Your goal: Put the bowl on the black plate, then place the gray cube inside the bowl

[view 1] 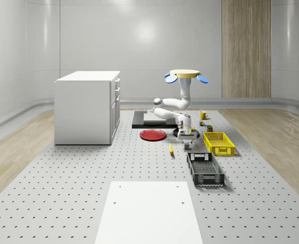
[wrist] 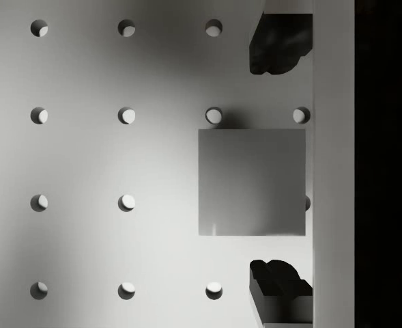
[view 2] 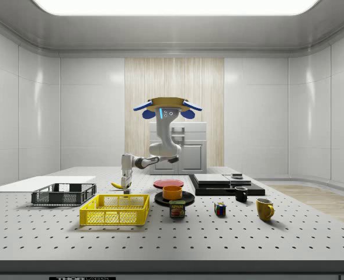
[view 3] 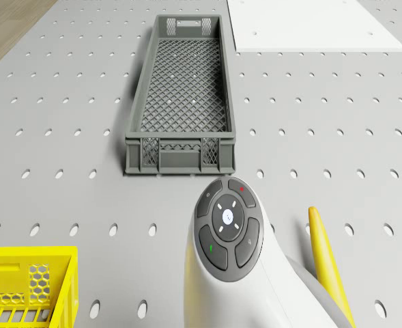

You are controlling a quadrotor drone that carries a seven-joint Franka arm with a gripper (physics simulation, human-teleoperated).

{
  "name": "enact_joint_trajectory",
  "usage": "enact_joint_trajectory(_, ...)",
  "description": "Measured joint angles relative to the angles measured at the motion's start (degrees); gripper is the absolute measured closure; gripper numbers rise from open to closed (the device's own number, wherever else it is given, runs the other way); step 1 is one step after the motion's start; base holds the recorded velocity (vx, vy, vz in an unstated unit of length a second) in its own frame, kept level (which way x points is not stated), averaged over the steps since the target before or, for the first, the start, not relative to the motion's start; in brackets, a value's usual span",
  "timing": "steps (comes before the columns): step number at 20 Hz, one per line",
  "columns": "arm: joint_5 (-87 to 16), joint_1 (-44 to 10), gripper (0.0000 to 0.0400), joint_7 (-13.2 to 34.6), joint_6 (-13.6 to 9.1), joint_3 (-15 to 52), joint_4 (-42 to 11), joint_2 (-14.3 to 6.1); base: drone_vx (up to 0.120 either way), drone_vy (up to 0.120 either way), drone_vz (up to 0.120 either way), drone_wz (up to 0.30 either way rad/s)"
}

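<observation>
Perforated grey table [view 1: 88, 193] in a pale panelled room, white cabinet [view 1: 87, 107] at the whole-scene view's left. Drone [view 2: 166, 107] hovers above the table's middle, over the plate area, arm bent down toward the side view's left. Gripper [wrist: 280, 164] points straight down at the table, fingers [wrist: 277, 44] spread apart with the gray cube [wrist: 252, 182] lying between them, not touched on either side. Cube sits flat on the table, beside a pale strip that borders a dark region in the wrist view. In the side view the gripper [view 2: 125, 183] hangs low behind the yellow crate [view 2: 115, 209], just by the banana [view 2: 120, 185]. Bowl [view 2: 172, 192], orange, sits on the black plate [view 2: 174, 199]; red plate [view 2: 168, 183] behind it. Black crate [view 1: 204, 170] is near the front in the whole-scene view, yellow crate [view 1: 218, 143] behind it, banana [view 1: 171, 149] between the red plate [view 1: 153, 134] and the black crate. Drone view has the wrist over bare table, black crate [view 3: 181, 96] just past it, banana [view 3: 328, 263] beside it. Spam can [view 2: 177, 209], puzzle cube [view 2: 219, 209], black cup [view 2: 240, 194] and yellow mug [view 2: 264, 208] stand on the side view's right.
</observation>
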Motion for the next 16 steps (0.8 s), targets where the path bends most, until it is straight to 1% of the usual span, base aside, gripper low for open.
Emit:
enact_joint_trajectory(8, -4.3, -1.0, 0.0000, -0.1, 1.9, -4.5, 2.0, 0.5, 0.000, 0.000, 0.000, 0.000)
enact_joint_trajectory(16, -6.1, -0.6, 0.0000, -0.5, 2.3, -6.3, 2.3, 0.7, 0.000, 0.000, 0.000, 0.000)
